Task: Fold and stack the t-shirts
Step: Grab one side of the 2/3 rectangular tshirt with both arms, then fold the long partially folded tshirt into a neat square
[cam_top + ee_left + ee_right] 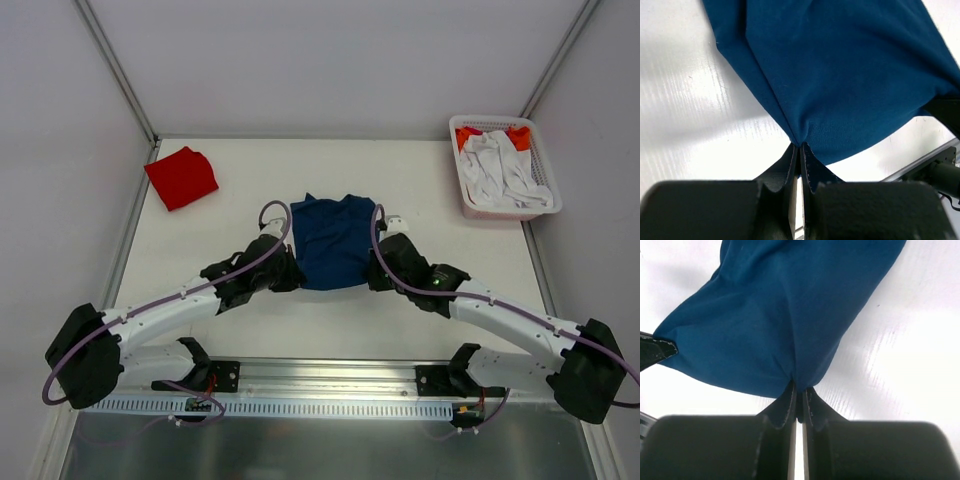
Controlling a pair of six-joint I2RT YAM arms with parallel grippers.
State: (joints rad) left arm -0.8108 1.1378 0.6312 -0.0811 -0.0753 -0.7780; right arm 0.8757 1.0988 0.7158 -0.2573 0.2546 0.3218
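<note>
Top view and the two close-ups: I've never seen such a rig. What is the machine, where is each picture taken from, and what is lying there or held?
Two robot arms are bolted at the near edge of a white table. The wide picture looks down from above and behind them; each close-up comes from a camera on one wrist, looking past that arm's two-fingered hand. The left hand and right hand are each shut on a near corner of the blue shirt mid-table. A folded red shirt lies far left; a white basket of white and orange cloth stands far right.
</note>
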